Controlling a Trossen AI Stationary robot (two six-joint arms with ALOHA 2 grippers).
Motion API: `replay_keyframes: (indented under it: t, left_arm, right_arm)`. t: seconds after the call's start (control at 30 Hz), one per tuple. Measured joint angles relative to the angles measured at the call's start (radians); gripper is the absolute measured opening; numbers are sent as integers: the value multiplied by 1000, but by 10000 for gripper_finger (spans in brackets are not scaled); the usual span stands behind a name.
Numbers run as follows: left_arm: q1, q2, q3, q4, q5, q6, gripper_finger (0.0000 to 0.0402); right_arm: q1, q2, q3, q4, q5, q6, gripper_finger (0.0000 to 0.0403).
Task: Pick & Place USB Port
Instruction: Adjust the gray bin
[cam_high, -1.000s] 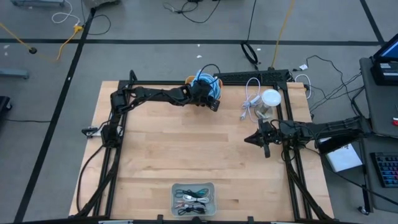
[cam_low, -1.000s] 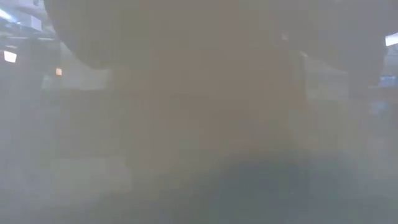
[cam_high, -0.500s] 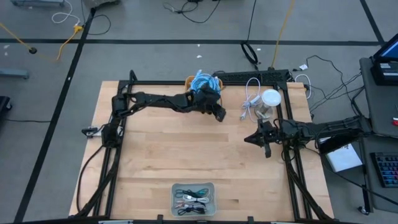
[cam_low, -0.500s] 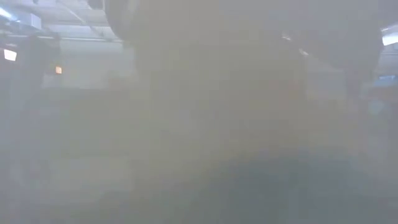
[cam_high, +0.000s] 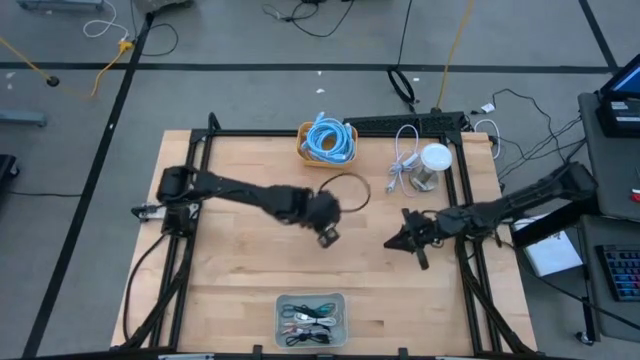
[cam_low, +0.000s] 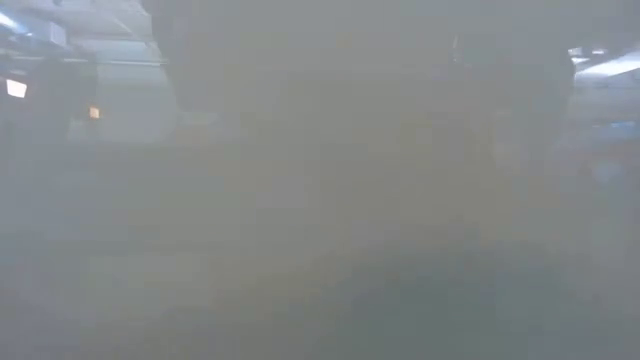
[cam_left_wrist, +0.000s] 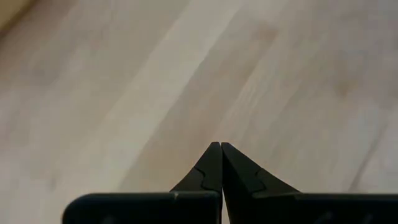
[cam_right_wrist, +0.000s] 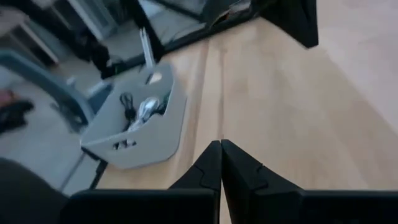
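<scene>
Wooden desk (cam_high: 240, 270) holds a grey tray (cam_high: 311, 318) of cables. Left gripper (cam_high: 327, 236) is clenched with nothing in it mid-desk; right gripper (cam_high: 397, 243) is clenched too, nearby.

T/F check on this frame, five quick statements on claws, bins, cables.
1. The left claw is shut. True.
2. The right claw holds a white cable. False: it is shut on nothing.
3. The blue cable lies in the tan basket at the table's far edge. True.
4. The grey tray is empty. False: it holds cables.
5. The black cable loop lies inside the grey tray. False: it is near the left claw, mid-table.
</scene>
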Motion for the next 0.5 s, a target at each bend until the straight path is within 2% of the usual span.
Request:
replay_keyframes:
  t: [0.1, 0.23, 0.37, 0.5]
  left_arm:
    - [-50, -80, -133, -12, -49, -166, 0]
    - [-141, -203, -348, 21, -44, -399, 0]
    - [-305, -316, -528, 161, -33, -649, 0]
    - [-497, -347, -586, 229, -88, -863, 0]
  right_arm:
    - [44, 133, 72, 2, 0, -27, 0]
    - [97, 291, 199, 3, -4, -87, 0]
    - [130, 399, 312, 5, -4, -145, 0]
    - [140, 452, 363, 3, -1, -159, 0]
